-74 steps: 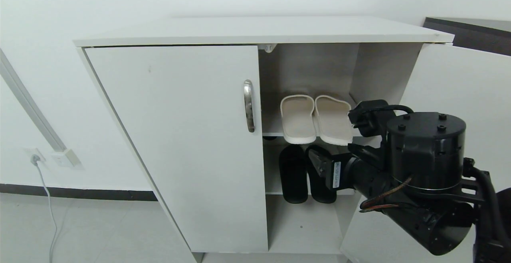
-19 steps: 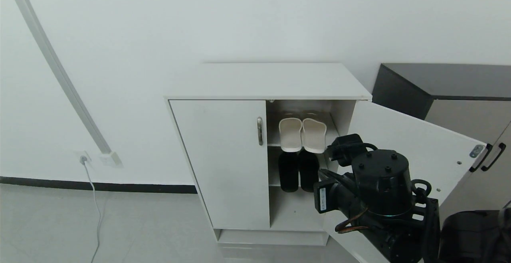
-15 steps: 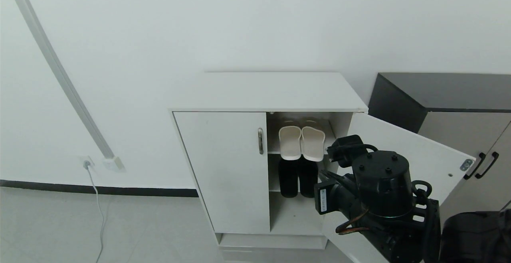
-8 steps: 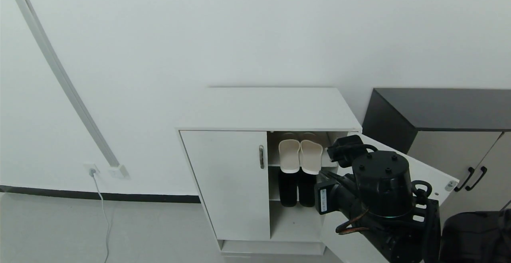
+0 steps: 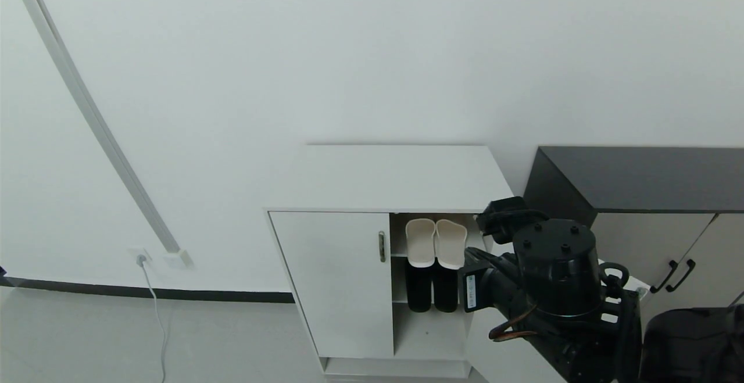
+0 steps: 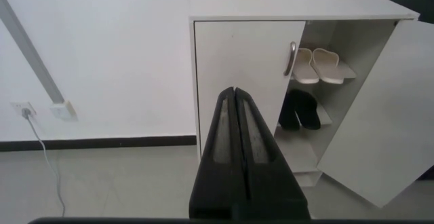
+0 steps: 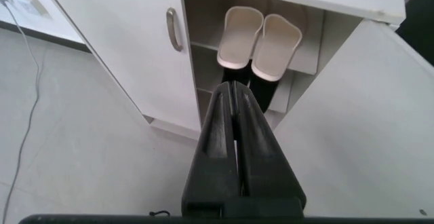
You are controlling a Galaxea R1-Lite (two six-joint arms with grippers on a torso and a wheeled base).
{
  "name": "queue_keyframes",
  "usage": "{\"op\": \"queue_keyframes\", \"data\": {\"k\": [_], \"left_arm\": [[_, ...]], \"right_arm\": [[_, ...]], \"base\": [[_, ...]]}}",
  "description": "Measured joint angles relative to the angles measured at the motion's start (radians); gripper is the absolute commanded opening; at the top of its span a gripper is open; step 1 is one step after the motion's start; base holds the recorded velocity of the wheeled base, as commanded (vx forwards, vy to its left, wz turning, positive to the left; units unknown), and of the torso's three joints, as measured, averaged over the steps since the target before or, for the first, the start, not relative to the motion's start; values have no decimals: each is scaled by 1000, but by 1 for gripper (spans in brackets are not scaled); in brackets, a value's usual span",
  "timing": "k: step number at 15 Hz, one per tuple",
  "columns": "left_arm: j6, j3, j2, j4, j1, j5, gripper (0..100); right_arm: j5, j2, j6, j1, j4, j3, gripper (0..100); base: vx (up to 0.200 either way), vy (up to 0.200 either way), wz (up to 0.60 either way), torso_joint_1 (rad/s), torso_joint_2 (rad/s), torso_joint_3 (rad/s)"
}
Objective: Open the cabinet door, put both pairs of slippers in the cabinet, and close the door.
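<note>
Fingers of the left gripper (image 6: 234, 96) are pressed together and hold nothing, in the air in front of the white cabinet (image 6: 298, 0). The right gripper (image 7: 234, 91) is likewise closed tight and empty, near the open right door (image 7: 352, 142). Cream slippers (image 5: 436, 242) lie on the upper shelf, with black slippers (image 5: 431, 287) on the shelf at 6 o'clock of them. The left door (image 5: 331, 278) is closed. In the head view a dark-topped cabinet (image 5: 633, 176) stands at 3 o'clock of the white one, and a wall socket (image 5: 138, 257) at 9 o'clock.

likely a home entryway: shoe cabinet (image 5: 395, 176), grey floor (image 5: 87, 336), wall socket (image 5: 139, 257).
</note>
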Motion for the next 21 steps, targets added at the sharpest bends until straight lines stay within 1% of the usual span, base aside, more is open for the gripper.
{"op": "queue_keyframes", "data": {"k": [4, 7, 10, 12, 19, 21], "left_arm": [[0, 0, 0, 0, 0, 0, 0], [0, 0, 0, 0, 0, 0, 0], [0, 0, 0, 0, 0, 0, 0], [7, 0, 0, 0, 0, -6, 0], [5, 0, 0, 1, 0, -1, 0], [6, 0, 0, 0, 0, 0, 0]], "right_arm": [[0, 0, -8, -11, -25, -1, 0], [-1, -5, -48, -21, -62, 10, 0], [0, -7, -51, -26, -68, 20, 0], [0, -7, -51, -34, -68, 23, 0], [4, -7, -51, -62, -68, 22, 0], [4, -7, -52, -73, -68, 20, 0]], "base": [[0, 0, 0, 165, -351, -179], [0, 0, 0, 21, -41, -24], [0, 0, 0, 0, 0, 0], [0, 0, -600, 5, 2, 0], [0, 0, -600, 5, 2, 0], [0, 0, 0, 0, 0, 0]]}}
